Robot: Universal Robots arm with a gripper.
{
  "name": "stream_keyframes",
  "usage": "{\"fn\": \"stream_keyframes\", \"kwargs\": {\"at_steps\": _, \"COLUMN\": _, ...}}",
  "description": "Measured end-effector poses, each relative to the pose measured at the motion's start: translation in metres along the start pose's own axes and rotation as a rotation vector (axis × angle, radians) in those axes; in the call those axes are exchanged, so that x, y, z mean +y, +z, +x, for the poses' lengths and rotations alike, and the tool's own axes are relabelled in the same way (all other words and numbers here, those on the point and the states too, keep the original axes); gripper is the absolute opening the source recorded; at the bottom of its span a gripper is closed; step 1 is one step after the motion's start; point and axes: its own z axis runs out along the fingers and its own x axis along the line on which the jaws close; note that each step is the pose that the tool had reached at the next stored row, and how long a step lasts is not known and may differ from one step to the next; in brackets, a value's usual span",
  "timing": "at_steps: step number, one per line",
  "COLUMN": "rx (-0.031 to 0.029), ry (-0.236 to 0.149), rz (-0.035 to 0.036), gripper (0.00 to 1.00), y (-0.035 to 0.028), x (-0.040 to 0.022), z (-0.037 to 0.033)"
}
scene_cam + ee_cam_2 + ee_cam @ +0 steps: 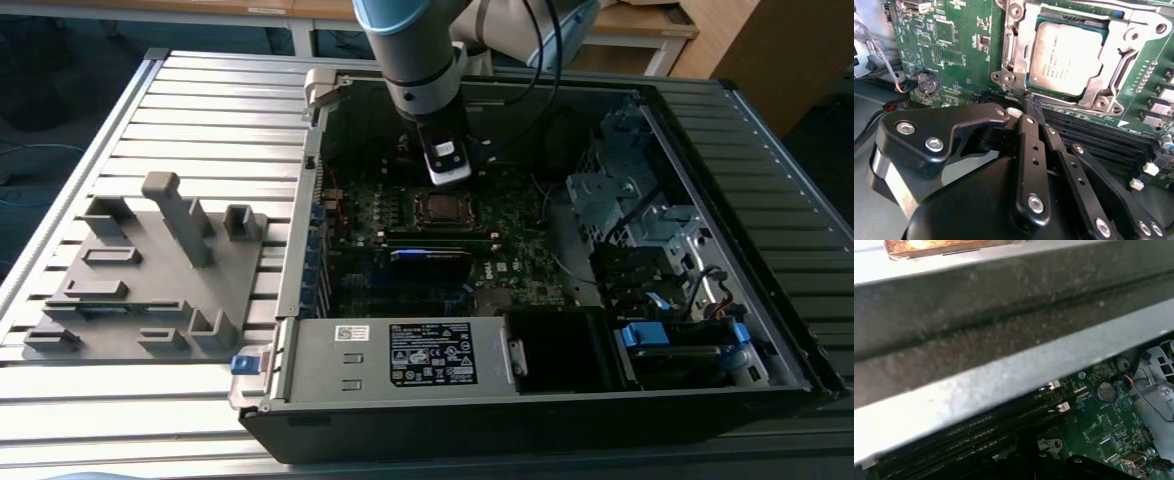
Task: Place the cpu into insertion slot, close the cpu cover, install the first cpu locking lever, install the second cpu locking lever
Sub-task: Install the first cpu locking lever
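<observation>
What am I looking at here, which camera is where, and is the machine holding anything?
It is a robot arm whose gripper reaches into an open computer case lying on a slatted table. The exterior view comes from a camera off the arm; at its left a grey fixture sits on the table. The two wrist views come from cameras riding on the arm. The second wrist view looks past the gripper's black links at the green motherboard, where the cpu lies in its socket with the silver cpu cover framing it. The gripper holds nothing.
</observation>
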Motion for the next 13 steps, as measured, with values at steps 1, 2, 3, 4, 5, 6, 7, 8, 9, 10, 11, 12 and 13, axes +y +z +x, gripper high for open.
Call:
{"fn": "stream_keyframes", "kwargs": {"at_steps": 1, "rx": -0.0008, "ry": 0.000, "rz": 0.0009, "gripper": 0.11, "y": 0.0003, "x": -0.0001, "z": 0.0001}}
{"fn": "stream_keyframes", "kwargs": {"at_steps": 2, "rx": -0.0017, "ry": -0.001, "rz": 0.0020, "gripper": 0.11, "y": 0.0005, "x": -0.0001, "z": 0.0001}}
{"fn": "stream_keyframes", "kwargs": {"at_steps": 3, "rx": -0.0027, "ry": -0.002, "rz": 0.0034, "gripper": 0.11, "y": 0.0007, "x": -0.0002, "z": 0.0002}}
{"fn": "stream_keyframes", "kwargs": {"at_steps": 4, "rx": -0.0036, "ry": -0.002, "rz": 0.0047, "gripper": 0.11, "y": 0.0009, "x": -0.0002, "z": 0.0002}}
{"fn": "stream_keyframes", "kwargs": {"at_steps": 5, "rx": -0.0040, "ry": -0.003, "rz": 0.0058, "gripper": 0.11, "y": 0.0009, "x": -0.0003, "z": 0.0002}}
{"fn": "stream_keyframes", "kwargs": {"at_steps": 6, "rx": -0.0040, "ry": -0.003, "rz": 0.0059, "gripper": 0.11, "y": 0.0009, "x": -0.0003, "z": 0.0002}}
{"fn": "stream_keyframes", "kwargs": {"at_steps": 7, "rx": -0.0041, "ry": -0.003, "rz": 0.0060, "gripper": 0.11, "y": 0.0009, "x": -0.0003, "z": 0.0002}}
{"fn": "stream_keyframes", "kwargs": {"at_steps": 8, "rx": -0.0041, "ry": -0.003, "rz": 0.0060, "gripper": 0.11, "y": 0.0009, "x": -0.0003, "z": 0.0002}}
{"fn": "stream_keyframes", "kwargs": {"at_steps": 9, "rx": -0.0041, "ry": -0.003, "rz": 0.0062, "gripper": 0.11, "y": 0.0006, "x": -0.0002, "z": 0.0001}}
{"fn": "stream_keyframes", "kwargs": {"at_steps": 10, "rx": -0.0040, "ry": -0.003, "rz": 0.0061, "gripper": 0.11, "y": 0.0001, "x": 0.0000, "z": 0.0000}}
{"fn": "stream_keyframes", "kwargs": {"at_steps": 11, "rx": -0.0041, "ry": -0.003, "rz": 0.0059, "gripper": 0.11, "y": -0.0007, "x": 0.0002, "z": -0.0002}}
{"fn": "stream_keyframes", "kwargs": {"at_steps": 12, "rx": -0.0041, "ry": -0.002, "rz": 0.0058, "gripper": 0.11, "y": -0.0017, "x": 0.0005, "z": -0.0004}}
{"fn": "stream_keyframes", "kwargs": {"at_steps": 13, "rx": -0.0041, "ry": -0.003, "rz": 0.0058, "gripper": 0.11, "y": -0.0027, "x": 0.0008, "z": -0.0007}}
